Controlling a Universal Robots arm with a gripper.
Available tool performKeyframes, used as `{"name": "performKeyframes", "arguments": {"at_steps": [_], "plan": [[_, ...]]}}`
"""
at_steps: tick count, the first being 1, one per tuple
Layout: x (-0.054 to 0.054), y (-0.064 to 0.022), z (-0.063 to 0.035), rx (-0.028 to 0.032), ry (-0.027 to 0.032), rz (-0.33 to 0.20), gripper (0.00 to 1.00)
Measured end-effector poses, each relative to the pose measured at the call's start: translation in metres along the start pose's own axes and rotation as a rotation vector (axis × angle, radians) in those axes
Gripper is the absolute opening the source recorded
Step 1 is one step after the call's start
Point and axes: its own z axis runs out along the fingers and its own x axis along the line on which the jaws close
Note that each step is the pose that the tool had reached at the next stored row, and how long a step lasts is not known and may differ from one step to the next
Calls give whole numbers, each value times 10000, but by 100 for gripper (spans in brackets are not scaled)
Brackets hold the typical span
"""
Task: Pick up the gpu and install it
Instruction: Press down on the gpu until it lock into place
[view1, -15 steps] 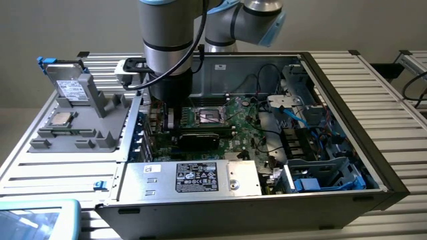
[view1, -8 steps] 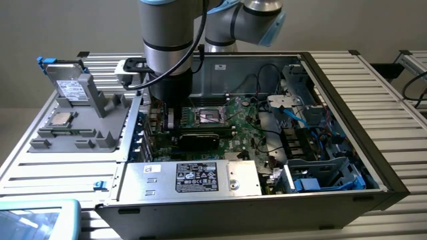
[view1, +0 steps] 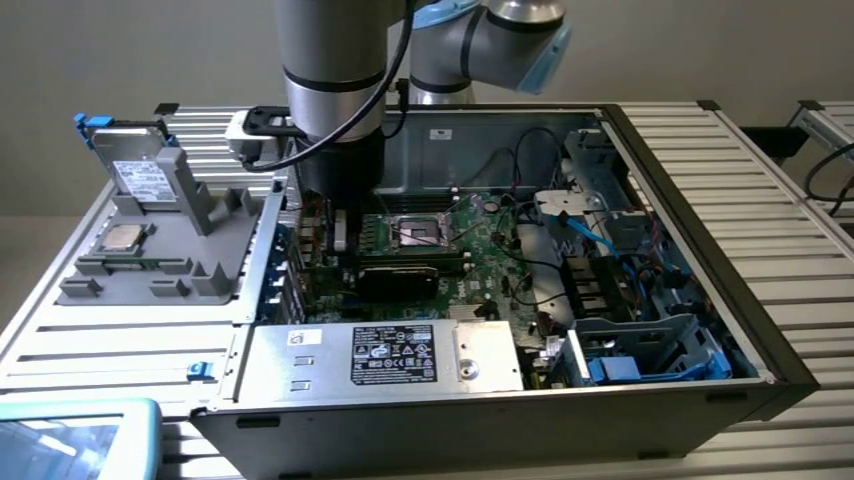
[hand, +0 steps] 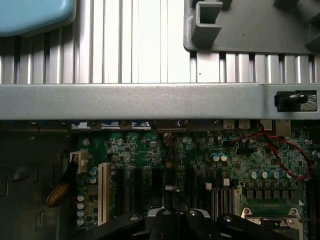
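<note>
Gpu (hand: 169, 187) stands edge-on in closed claw (hand: 176, 216) over motherboard (hand: 240, 165).

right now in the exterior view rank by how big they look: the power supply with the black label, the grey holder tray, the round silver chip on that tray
1. grey holder tray, about level with the power supply
2. power supply, nearer the camera, so its rank against the tray is unsure
3. silver chip, clearly smallest

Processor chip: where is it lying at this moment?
In the exterior view, the processor chip lies on the grey fixture at the exterior view's left, outside the open computer case.
</note>
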Motion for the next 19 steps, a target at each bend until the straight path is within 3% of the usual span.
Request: {"name": "performKeyframes", "arguments": {"at_steps": [5, 19], "plan": [[-2, -27, -4, -3, 6, -2, 12], [-17, -655, -37, -37, 6, -25, 12]]}}
